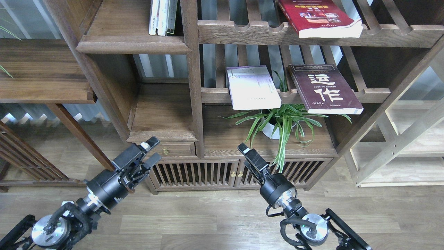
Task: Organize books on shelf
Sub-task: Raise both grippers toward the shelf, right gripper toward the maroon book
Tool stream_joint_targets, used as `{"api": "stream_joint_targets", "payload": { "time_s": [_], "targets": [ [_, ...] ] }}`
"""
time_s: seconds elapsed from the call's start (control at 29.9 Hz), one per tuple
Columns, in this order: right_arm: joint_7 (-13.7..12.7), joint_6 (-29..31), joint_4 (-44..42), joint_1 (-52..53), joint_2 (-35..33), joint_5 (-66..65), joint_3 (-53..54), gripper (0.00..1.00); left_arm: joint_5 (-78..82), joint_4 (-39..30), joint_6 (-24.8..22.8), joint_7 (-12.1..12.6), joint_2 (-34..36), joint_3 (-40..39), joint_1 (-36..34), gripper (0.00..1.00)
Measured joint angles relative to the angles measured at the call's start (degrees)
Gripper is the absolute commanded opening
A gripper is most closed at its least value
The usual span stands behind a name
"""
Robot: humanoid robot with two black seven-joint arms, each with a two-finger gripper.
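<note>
Starting at your left, the left gripper [151, 152] hangs low in front of the cabinet with its two fingers parted and nothing between them, just below the small drawer [173, 149]. Above it, at the top left of the bookcase, is the shelf [133, 43] with the thick rounded front edge; a few thin pale books [162, 16] stand upright at its right end and the rest of the board is bare. Moving right, the white book [252, 87] lies flat on the middle slatted rack [215, 94], its near edge overhanging the rail above the potted plant [281, 121]. Your right gripper [247, 152] sits below it, seen edge-on; you cannot tell from here how far its fingers are parted, and it holds nothing. Further right, the maroon book [324, 88] with the large white characters lies on the same rack, also overhanging, and the red book [319, 17] rests on the upper rack [242, 33] at the top right. None of the three is on the solid shelf yet, so you appear to be at the very start: the approach to a first pick. The next move likely calls for raising the right arm to the overhanging edge of the white book, clearing the plant leaves, and closing on that free edge.
</note>
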Motion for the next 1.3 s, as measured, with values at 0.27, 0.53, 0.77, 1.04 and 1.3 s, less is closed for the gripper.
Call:
{"api": "stream_joint_targets", "payload": {
  "time_s": [0.27, 0.53, 0.77, 1.04, 1.3],
  "targets": [
    [0.1, 1.3, 0.0, -1.3, 0.0, 0.0, -0.1, 1.00, 0.1, 0.1, 0.3, 0.1, -0.3, 0.1, -1.1, 0.99],
    [0.2, 2.7, -0.1, -1.5, 0.0, -0.1, 0.1, 1.00, 0.2, 0.6, 0.6, 0.0, -0.7, -0.4, -1.3, 0.99],
    [0.2, 3.1, -0.1, -1.7, 0.0, -0.1, -0.2, 1.00, 4.2, 1.4, 0.4, -0.1, -3.3, -0.6, -1.2, 0.99],
    [0.1, 2.8, -0.4, -1.7, 0.0, 0.0, -0.4, 1.00, 8.2, 3.9, 1.0, -0.3, -10.1, -0.5, -1.3, 1.00],
    [0.3, 3.6, -1.3, -1.5, 0.0, 0.0, 2.1, 1.00, 8.2, 4.5, 1.9, -0.3, -10.7, -0.1, -1.2, 1.00]
  ]
}}
